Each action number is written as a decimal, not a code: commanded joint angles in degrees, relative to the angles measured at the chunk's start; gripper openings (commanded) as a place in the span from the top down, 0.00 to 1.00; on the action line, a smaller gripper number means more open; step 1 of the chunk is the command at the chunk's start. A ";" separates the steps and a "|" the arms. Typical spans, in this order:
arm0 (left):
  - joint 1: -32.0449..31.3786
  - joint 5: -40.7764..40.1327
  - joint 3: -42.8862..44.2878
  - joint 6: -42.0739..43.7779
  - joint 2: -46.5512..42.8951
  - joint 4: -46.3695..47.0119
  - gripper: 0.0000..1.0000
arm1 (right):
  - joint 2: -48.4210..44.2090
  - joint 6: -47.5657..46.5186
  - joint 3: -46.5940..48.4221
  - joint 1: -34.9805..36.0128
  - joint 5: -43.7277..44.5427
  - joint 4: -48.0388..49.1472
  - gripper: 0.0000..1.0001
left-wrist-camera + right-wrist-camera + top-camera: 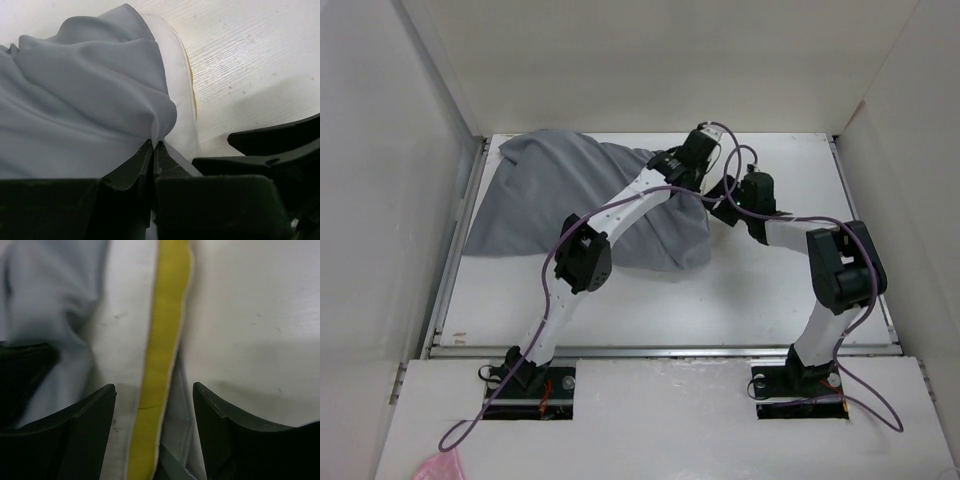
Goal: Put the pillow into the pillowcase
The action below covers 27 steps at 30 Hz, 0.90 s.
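Around the work: white enclosure walls [380, 200] on three sides, white table [720, 300], pink scrap [445, 465] at the near left corner off the table, purple cables [552, 270] looped along both arms.

Pillowcase [560, 195] lay bunched on the far left half of the table, wrinkled and bulging. Left arm [620, 210] ran straight across it in the top view and covered its right end.

Pillow [181, 107] was mostly inside the grey cloth. Only a white strip at the mouth showed, with the yellow trim [192, 82] along it, lying on the table. Top view couldn't separate it from the white table. How deep it sat: couldn't tell.

Left gripper [154, 144]: fingers together, pinching a fold of pillowcase hem right above the pillow edge. Arm reached from the near left base, elbow bent over the table, forearm angled to the far centre.

Right gripper [154, 387]: fingers apart, straddling the yellow trim [162, 340], white pillow fabric [125, 315] between them, grey pillowcase [50, 300] to the left. Contact with the fabric couldn't be confirmed; the wrist view was blurred. Right arm rose from the near right base, elbow high, forearm pointed inward to the left, ending just beside the left gripper.
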 commanded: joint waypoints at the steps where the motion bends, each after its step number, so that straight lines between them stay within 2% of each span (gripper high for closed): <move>1: 0.18 -0.50 1.50 0.77 -1.77 0.93 1.00 | -0.17 1.65 -0.46 0.17 -6.85 15.62 0.32; 5: 0.18 3.62 0.88 0.77 -4.05 2.95 1.00 | 3.85 2.35 1.81 0.17 -8.25 17.76 0.33; 9: 0.18 4.16 0.88 1.39 -6.24 3.65 1.00 | 9.83 3.58 6.21 -0.36 -7.20 15.05 0.37; 12: 0.18 3.64 0.88 1.39 -6.95 4.26 1.00 | 10.47 2.98 6.74 -0.36 -5.80 15.04 0.39; 13: 0.18 3.64 0.88 1.39 -7.48 4.27 1.00 | 11.25 2.45 6.74 -0.36 -5.79 15.04 0.45; 14: 0.18 4.33 0.88 1.39 -7.48 4.88 1.00 | 11.78 2.44 7.53 -0.36 -5.79 14.52 0.64; 15: 0.18 5.12 0.88 1.39 -7.48 4.89 1.00 | 12.31 1.92 9.27 -0.36 -6.66 13.99 0.76; 16: 0.18 7.04 0.88 1.39 -7.48 4.89 1.00 | 13.53 1.92 9.99 -0.36 -7.72 14.94 0.80; 17: 0.18 8.37 0.88 1.91 -8.00 5.49 1.00 | 14.06 1.31 10.60 -0.36 -8.77 16.00 0.89; 19: 0.18 11.96 1.58 1.92 -8.01 6.12 1.00 | 14.77 1.30 10.61 -0.36 -13.77 24.41 1.00; 21: 0.18 14.26 3.68 1.92 -8.01 6.12 1.00 | 14.77 3.31 9.47 -0.36 -20.86 33.80 1.00; 22: 0.18 15.92 4.39 1.92 -8.01 6.12 1.00 | 14.77 4.63 8.42 -0.36 -23.43 43.77 1.00; 23: -0.43 18.64 5.09 1.92 -8.53 6.12 1.00 | 15.29 7.60 8.41 -0.36 -25.37 47.87 1.00; 27: -4.30 23.49 5.63 3.93 -11.26 6.73 1.00 | 17.32 10.18 9.90 1.92 -28.29 54.93 1.00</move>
